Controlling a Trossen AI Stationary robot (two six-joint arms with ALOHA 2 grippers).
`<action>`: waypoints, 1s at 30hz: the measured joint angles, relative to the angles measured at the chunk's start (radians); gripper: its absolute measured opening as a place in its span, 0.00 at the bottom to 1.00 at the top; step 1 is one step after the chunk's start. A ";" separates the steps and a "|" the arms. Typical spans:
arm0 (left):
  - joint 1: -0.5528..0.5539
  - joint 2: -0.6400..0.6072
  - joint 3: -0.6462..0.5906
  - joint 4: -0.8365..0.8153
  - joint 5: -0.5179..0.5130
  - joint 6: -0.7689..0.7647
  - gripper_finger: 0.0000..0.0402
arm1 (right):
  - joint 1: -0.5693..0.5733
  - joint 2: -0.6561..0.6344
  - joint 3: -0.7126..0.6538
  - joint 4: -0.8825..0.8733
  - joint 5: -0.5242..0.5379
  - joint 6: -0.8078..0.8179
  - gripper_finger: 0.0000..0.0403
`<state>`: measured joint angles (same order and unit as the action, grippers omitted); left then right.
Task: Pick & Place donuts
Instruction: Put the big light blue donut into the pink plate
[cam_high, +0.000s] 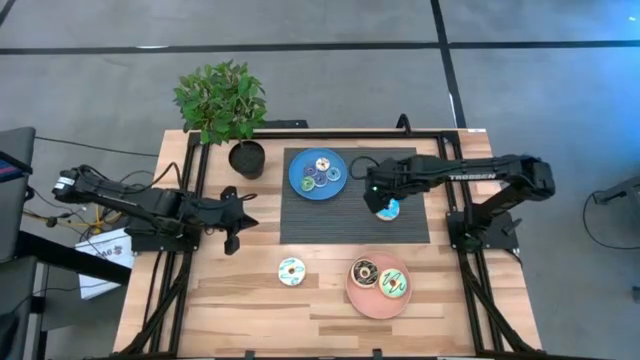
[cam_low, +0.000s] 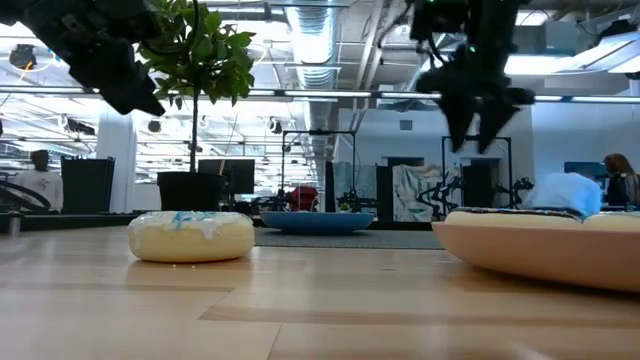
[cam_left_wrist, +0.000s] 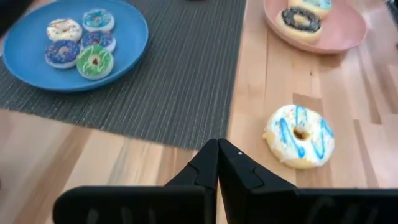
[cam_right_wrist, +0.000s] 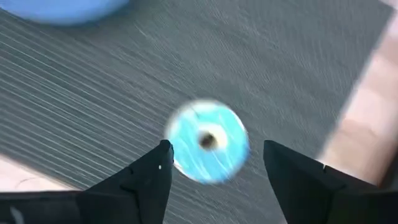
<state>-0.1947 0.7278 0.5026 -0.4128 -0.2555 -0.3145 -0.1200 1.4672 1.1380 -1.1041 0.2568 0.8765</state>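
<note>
Overhead, right fingers (cam_right_wrist: 214, 165) gape above blue donut (cam_right_wrist: 207, 140) over mat (cam_right_wrist: 93, 93); left fingers (cam_left_wrist: 217, 162) shut, empty.

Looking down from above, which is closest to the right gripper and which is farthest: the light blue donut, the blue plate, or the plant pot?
From the right gripper, in the high view:
1. Light blue donut, right under the gripper on the dark mat.
2. Blue plate, further along the mat toward the left arm.
3. Plant pot, farthest, off the mat's corner beyond the plate.
</note>
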 joint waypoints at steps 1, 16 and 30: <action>0.000 0.004 0.000 0.006 0.004 -0.002 0.00 | -0.001 0.003 -0.010 -0.029 -0.018 0.013 0.59; 0.000 0.005 0.000 0.017 -0.014 -0.050 0.00 | -0.199 0.011 -0.242 0.157 -0.223 -0.134 0.48; 0.000 0.005 0.000 0.020 -0.041 -0.103 0.00 | -0.249 0.033 -0.305 0.291 -0.259 -0.211 0.48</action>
<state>-0.1947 0.7330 0.5030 -0.3927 -0.2966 -0.4179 -0.3685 1.5001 0.8330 -0.8133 -0.0018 0.6653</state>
